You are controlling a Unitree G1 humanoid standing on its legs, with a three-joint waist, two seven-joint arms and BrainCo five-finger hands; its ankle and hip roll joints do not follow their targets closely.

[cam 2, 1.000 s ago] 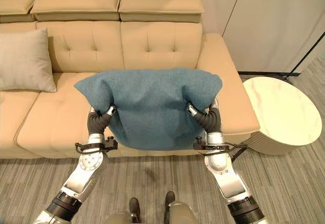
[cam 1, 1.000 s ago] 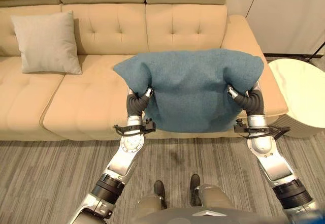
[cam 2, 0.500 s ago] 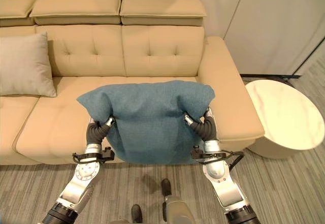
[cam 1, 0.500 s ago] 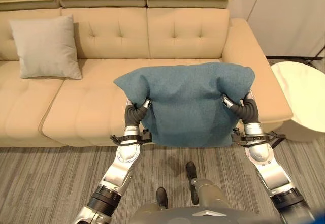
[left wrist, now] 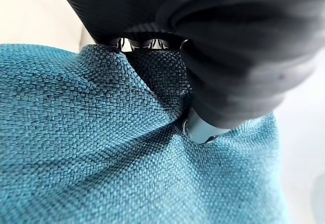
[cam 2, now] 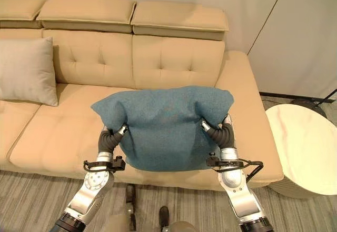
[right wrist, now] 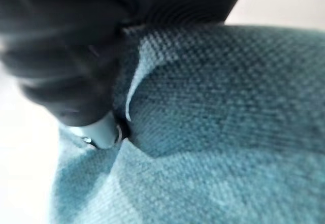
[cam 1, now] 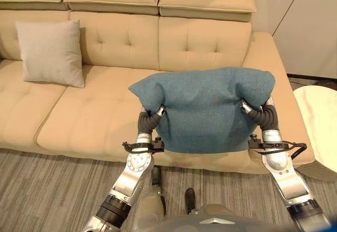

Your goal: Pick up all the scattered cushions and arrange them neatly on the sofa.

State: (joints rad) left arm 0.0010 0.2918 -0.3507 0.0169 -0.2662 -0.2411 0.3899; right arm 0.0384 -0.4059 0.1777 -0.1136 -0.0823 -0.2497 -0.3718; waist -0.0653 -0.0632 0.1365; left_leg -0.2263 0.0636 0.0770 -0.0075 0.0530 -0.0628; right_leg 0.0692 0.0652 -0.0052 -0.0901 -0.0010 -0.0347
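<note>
Teal cushion (cam 1: 202, 108): held above sofa (cam 1: 89, 111) seat, right end. We pinch its side edges w/ left hand (cam 1: 154, 115) & right hand (cam 1: 254, 111), fingers curled into fabric. Soft, light, likely saggy.

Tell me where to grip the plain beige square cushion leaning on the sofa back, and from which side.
Take the beige square cushion by its two upright side edges, coming from the front. It leans against the backrest of the tan tufted sofa, so its back is blocked while both sides look free; probably a two-hand grip.
</note>
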